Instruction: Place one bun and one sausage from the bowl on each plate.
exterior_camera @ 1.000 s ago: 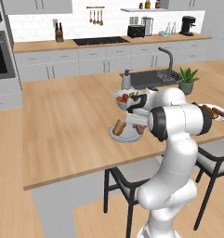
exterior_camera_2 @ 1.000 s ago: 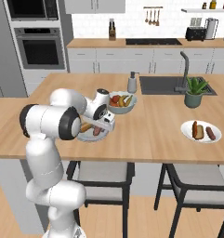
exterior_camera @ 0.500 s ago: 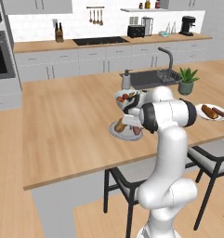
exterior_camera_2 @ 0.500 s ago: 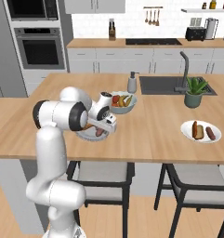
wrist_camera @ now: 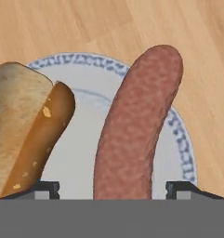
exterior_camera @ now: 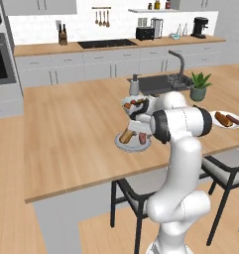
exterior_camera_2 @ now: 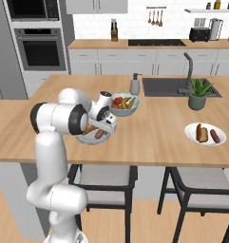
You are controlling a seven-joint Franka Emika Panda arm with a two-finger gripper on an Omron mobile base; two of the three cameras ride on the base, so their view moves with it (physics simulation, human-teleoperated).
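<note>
End effector (wrist_camera: 111, 188) jaws wide, straddling sausage (wrist_camera: 136, 125) lying on near plate (wrist_camera: 178, 135) beside bun (wrist_camera: 27, 128). Risk — finger tips snag sausage on retreat, rolling it onto table (exterior_camera: 71, 129).

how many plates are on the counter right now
2: a near plate under the gripper, holding a bun and a sausage, and a far plate at the counter's right end.

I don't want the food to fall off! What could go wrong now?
The sausage lies between the open gripper's fingertips, so lifting crookedly might drag it. Its far end reaches over the plate's rim, so a nudge could roll it onto the counter. The bun sits close to one fingertip and could get bumped.
</note>
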